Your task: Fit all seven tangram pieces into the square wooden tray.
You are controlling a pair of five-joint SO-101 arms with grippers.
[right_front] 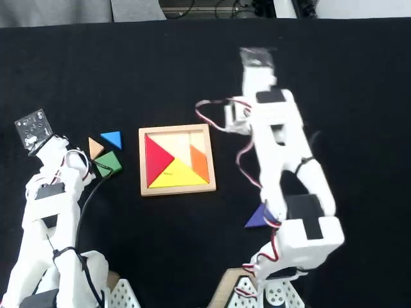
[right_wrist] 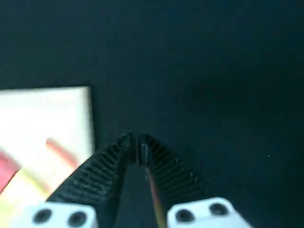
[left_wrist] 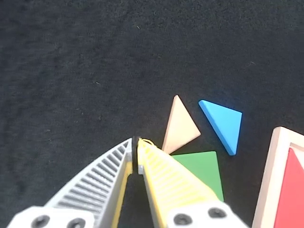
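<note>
L gripper [left_wrist: 135,142]: jaws closed tip to tip w/ nothing between them. It hangs over bare black cloth [left_wrist: 71,71] just beside the tan triangle [left_wrist: 179,126] and green square [left_wrist: 202,168], w/ the blue triangle [left_wrist: 222,124] a little beyond. All three lie between this gripper and the tray [left_wrist: 268,190].

R gripper [right_wrist: 135,140]: likewise pinched together and empty, poised above the cloth off one tray corner.

Tray sits mid-table and holds 3 pcs. Red triangle [right_front: 156,160] and yellow triangle [right_front: 176,174], the two large ones, meet along slanted edges and fill the left and near sides. An orange piece [right_front: 200,162] lies against the right wall. The far strip is bare wood.

4 pcs lie outside: the tan/blue/green cluster on the L arm's side, and a purple triangle [right_front: 259,217] close by the R arm's lower links.

Probable logic: loose pcs are split so each arm has stock within its own reach, and large pcs seated against the walls fix the layout for the small ones. Task est. under half done. Likely next step: L arm opens and takes a cluster pc.
</note>
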